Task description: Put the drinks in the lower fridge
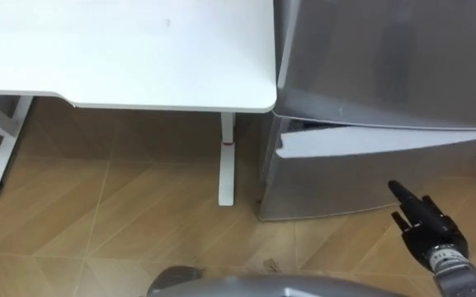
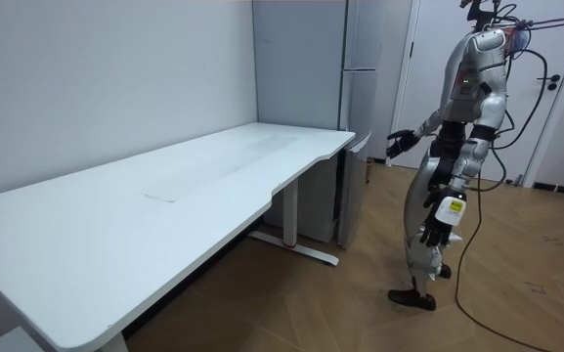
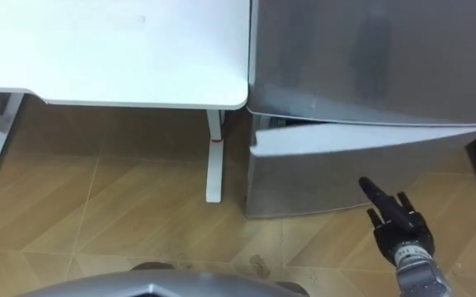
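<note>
fridge (image 1: 386,58) grey, lower door (image 1: 361,177) ajar | right hand (image 1: 429,224) fingers (image 1: 404,196) straight | left hand (image 2: 436,235) hangs relaxed

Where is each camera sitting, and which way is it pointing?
Left eye view: on the robot's head, facing down at the white table and fridge; right robot hand lower right.
Right eye view: just beside it, same scene, same hand.
Room view: across the room, looking along the table to the fridge; whole robot standing there.
All share table and fridge.
</note>
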